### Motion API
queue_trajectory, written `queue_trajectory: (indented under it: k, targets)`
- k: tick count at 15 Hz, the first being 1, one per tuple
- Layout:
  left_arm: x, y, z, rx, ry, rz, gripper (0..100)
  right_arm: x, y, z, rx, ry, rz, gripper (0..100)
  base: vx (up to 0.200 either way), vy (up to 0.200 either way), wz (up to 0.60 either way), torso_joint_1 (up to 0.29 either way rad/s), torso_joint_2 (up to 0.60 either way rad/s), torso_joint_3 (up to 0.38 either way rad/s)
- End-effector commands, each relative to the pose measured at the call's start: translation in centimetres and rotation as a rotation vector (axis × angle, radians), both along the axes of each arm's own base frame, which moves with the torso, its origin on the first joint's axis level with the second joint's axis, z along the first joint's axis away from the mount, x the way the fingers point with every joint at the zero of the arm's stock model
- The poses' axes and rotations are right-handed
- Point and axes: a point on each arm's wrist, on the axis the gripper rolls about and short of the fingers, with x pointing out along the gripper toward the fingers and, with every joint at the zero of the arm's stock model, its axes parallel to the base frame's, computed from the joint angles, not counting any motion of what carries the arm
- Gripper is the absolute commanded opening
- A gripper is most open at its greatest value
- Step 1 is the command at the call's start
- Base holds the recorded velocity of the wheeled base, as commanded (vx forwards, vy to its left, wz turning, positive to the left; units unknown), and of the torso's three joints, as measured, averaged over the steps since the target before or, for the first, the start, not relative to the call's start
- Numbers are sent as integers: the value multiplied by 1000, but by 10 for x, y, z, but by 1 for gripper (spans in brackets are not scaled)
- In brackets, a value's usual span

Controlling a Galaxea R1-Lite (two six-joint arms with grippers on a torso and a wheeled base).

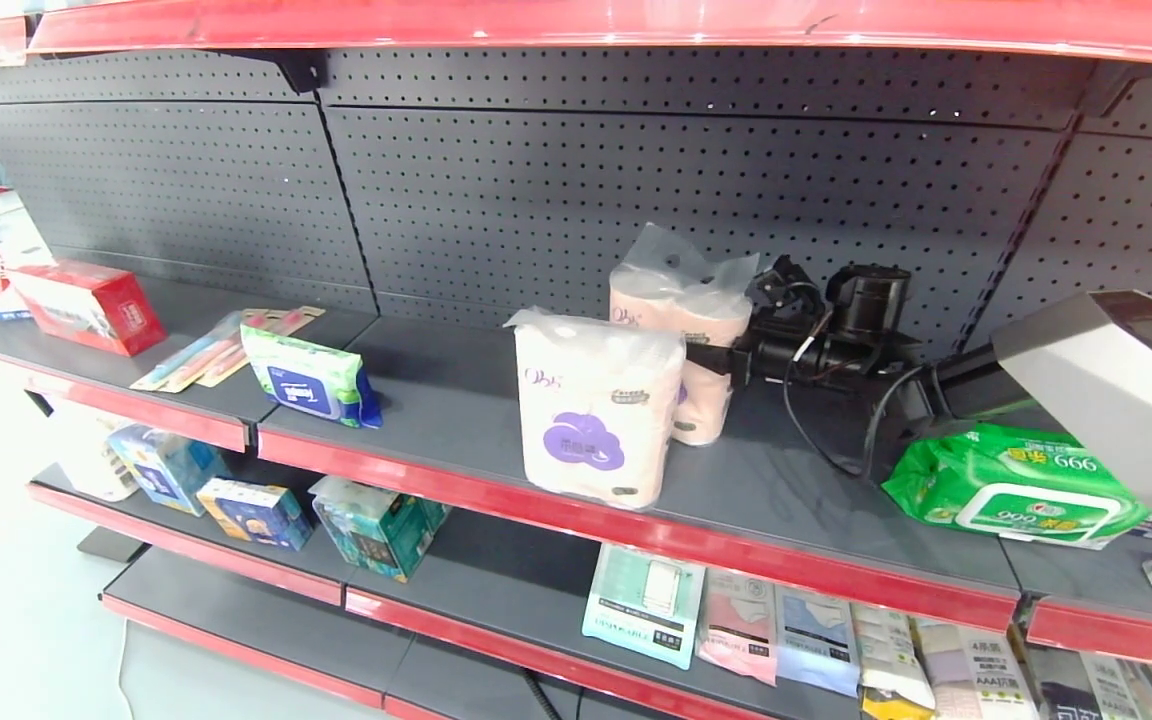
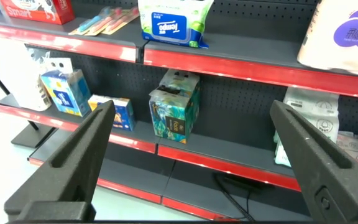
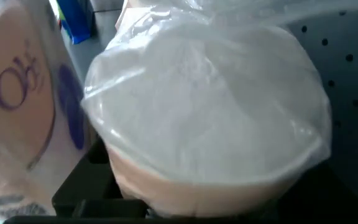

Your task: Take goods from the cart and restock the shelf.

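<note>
A pink toilet paper pack (image 1: 681, 300) in clear wrap stands upright at the back of the dark middle shelf (image 1: 436, 400). My right gripper (image 1: 726, 360) reaches in from the right and is shut on its lower half. In the right wrist view the pink pack (image 3: 210, 106) sits right before the camera, with a dark finger (image 3: 82, 193) at its side. A white toilet paper pack (image 1: 596, 405) with a purple cloud print stands just in front, near the shelf's red edge. My left gripper (image 2: 191, 107) hangs open and empty, low before the lower shelves.
A green wipes pack (image 1: 1021, 485) lies on the shelf to the right. A blue-green wipes pack (image 1: 306, 375), toothbrushes (image 1: 221, 345) and a red box (image 1: 86, 305) lie to the left. Boxed goods (image 1: 376, 525) and flat packets (image 1: 736, 620) fill the shelf below.
</note>
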Motion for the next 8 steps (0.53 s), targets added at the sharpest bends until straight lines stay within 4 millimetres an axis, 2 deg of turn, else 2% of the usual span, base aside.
queue_trajectory:
  k: [1,6,8]
  targets:
    - [0,0,0,0,0,1,100,-7,-9,1,-10,9,-4,0,0,0,0,0,0,0]
    - [0,0,0,0,0,3,100,-22,-20,-11,-45,30,37,0,0,0,0,0,0,0]
    - [0,0,0,0,0,1,100,-23,-16,-8,-39,18,77,0,0,0,0,0,0,0]
